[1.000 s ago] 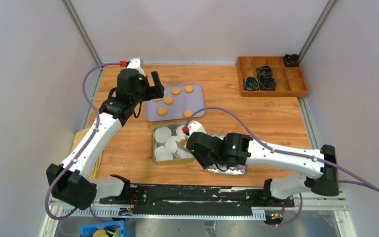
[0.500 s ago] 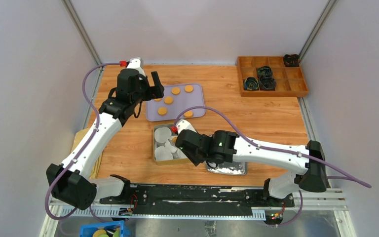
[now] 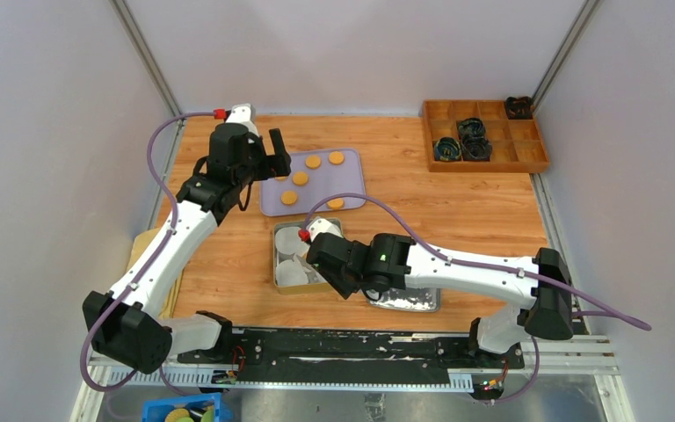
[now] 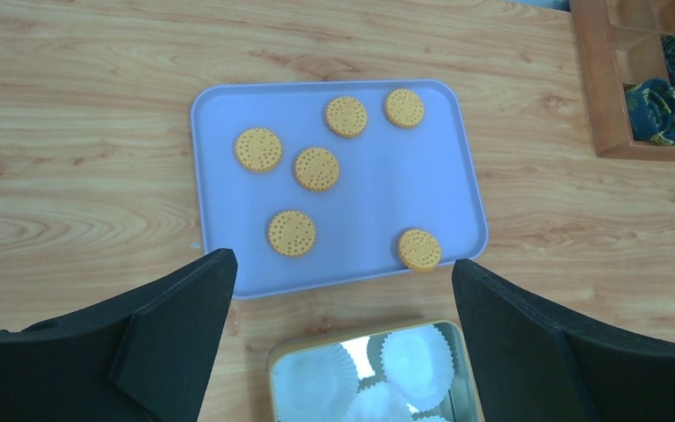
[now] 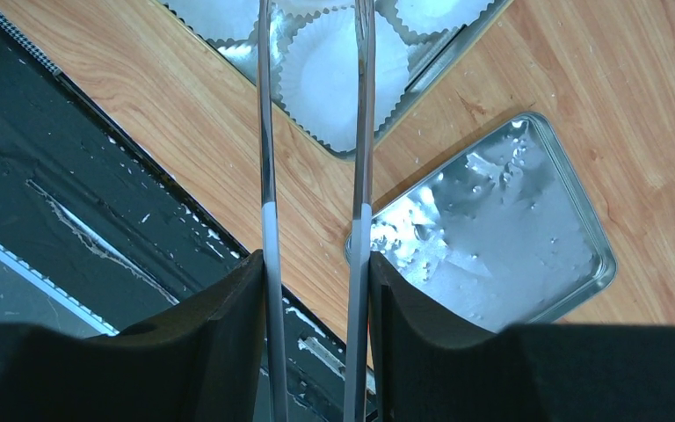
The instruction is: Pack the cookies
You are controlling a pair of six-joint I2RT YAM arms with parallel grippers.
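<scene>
Six cookies (image 4: 316, 168) sit on the purple tray (image 4: 365, 220); white liners (image 4: 413, 356) fill the tin (image 4: 288, 365). Left gripper (image 4: 341, 264) gapes high up by the tray's far left corner. Right gripper (image 5: 315, 281) clamps tongs (image 5: 268, 132), blades apart, tips unseen.

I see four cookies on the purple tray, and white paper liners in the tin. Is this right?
Not quite. The purple tray holds six cookies, not four; the left wrist view shows them all. The tin does hold white paper liners.
</scene>
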